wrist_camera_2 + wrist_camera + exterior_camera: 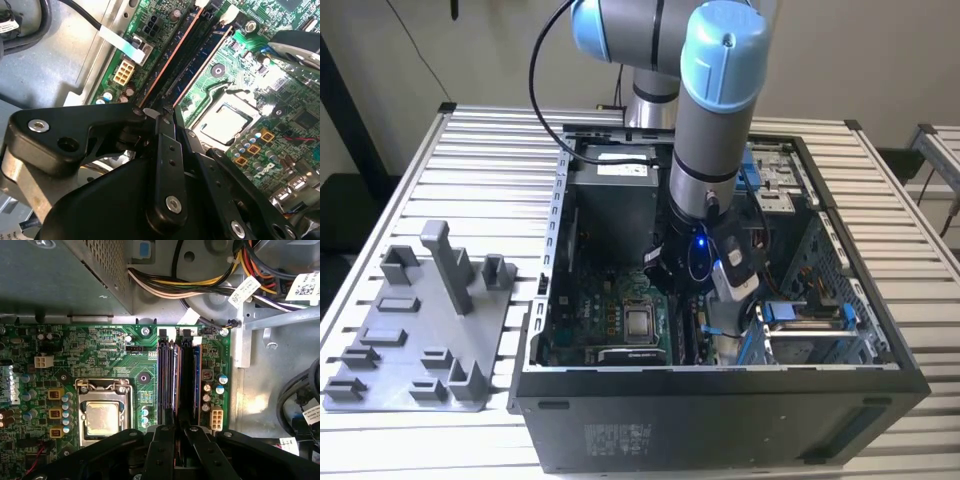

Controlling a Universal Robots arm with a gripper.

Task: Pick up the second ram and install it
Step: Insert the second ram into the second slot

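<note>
Grey holder tray (pixel 415 335) lying on the slatted table (pixel 490 150) at the exterior view's left, at 9 o'clock of the open computer case (pixel 720 400). Arm lowered into the case over the green motherboard (pixel 100 355). Gripper (pixel 176 432) down at the memory slots (pixel 165 375), fingers (pixel 161 450) drawn close and pinching the second ram (pixel 176 375), standing on edge in its slot at 3 o'clock of the processor socket (pixel 102 415)

PSU box (pixel 60 275) + cable bundle (pixel 200 285) crowd slots (pixel 172 380), CPU socket (pixel 102 415) side open
</note>
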